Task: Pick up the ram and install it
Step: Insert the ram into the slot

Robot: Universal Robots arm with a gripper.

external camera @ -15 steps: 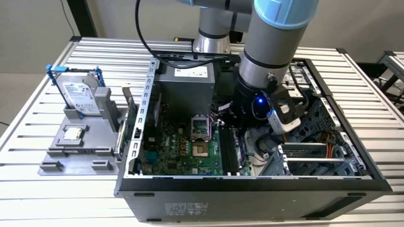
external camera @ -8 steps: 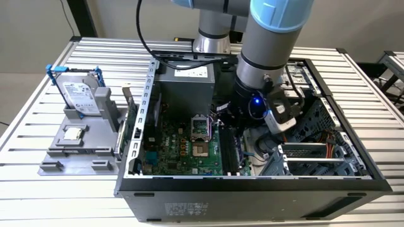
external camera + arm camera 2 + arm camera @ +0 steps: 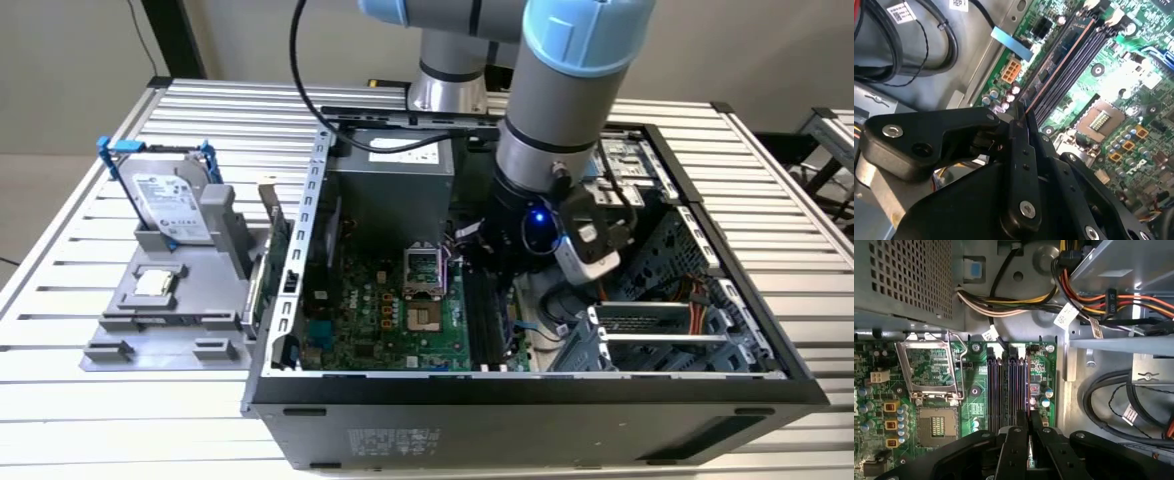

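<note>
Gripper [image 3: 1026,107] clamped on ram [image 3: 1064,47] over motherboard slots [image 3: 1006,390]

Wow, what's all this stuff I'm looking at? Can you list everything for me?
Computer case: one, black and silver, open on the slatted table.
Motherboard: one, green, on the case floor, processor socket uncovered.
Memory slots: a row, black, beside the socket.
The ram: one, dark stick, standing in a slot, its near end between the jaws.
Power supply: one, grey box, at the case's far end.
Cables: a bundle, yellow, orange, black and white, near the power supply.
Hard drive: one, silver with blue frame, on a grey stand at the exterior view's left.
Arm: one, grey with blue joints, reaching into the case.
Gripper: one, black, jaws closed on the ram.
</note>
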